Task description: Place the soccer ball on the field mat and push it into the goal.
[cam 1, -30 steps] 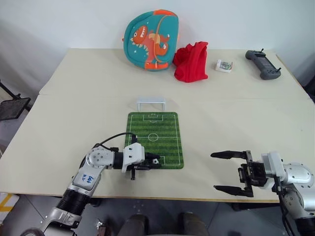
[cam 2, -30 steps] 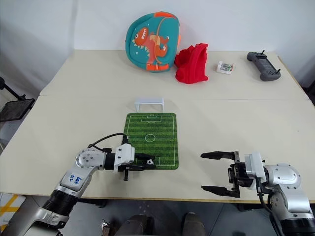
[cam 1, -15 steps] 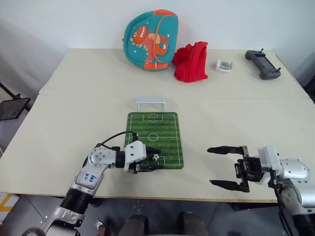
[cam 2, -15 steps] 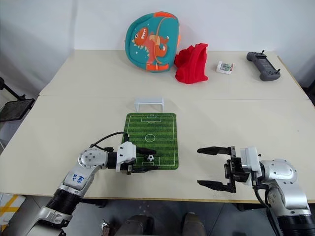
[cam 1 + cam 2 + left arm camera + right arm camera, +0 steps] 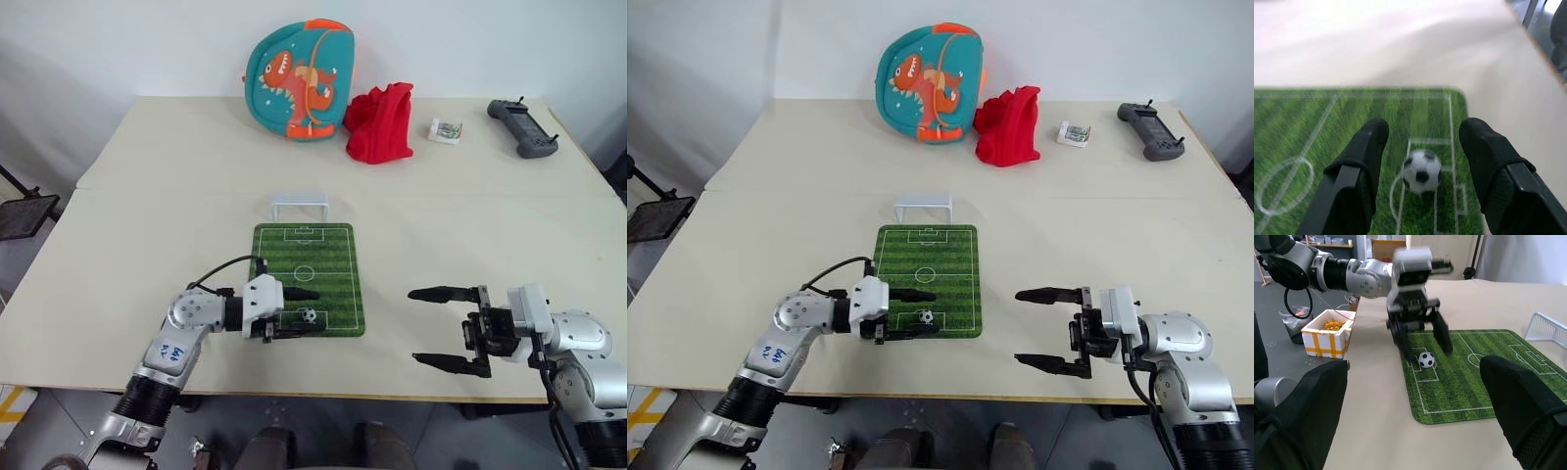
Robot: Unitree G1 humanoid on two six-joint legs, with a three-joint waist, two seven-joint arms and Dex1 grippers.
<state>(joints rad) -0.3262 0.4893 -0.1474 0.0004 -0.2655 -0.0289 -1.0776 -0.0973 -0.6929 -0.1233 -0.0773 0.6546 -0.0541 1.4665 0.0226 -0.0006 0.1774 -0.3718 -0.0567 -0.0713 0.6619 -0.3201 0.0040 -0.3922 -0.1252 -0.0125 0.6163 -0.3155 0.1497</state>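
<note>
The soccer ball (image 5: pixel 309 315), tiny and white with black patches, rests on the near end of the green field mat (image 5: pixel 323 257), on its printed goal-box lines. My left gripper (image 5: pixel 315 311) is open and hovers over it, pointing right. One black finger (image 5: pixel 1365 155) lies on each side of the ball (image 5: pixel 1421 171), apart from it. The small white goal (image 5: pixel 301 207) stands just beyond the mat's far end. My right gripper (image 5: pixel 414 325) hangs wide open and empty to the right of the mat, pointing left toward it.
At the table's far side lie a teal dinosaur backpack (image 5: pixel 299 78), a red cloth (image 5: pixel 380 122), a small white box (image 5: pixel 446 130) and a grey controller (image 5: pixel 524 127). Off the table, a white-and-yellow box (image 5: pixel 1327 333) sits on the floor.
My left gripper opened and let go of the ball, which now lies on the mat, and the gripper lifted slightly. The right gripper stays open in about the same place.
</note>
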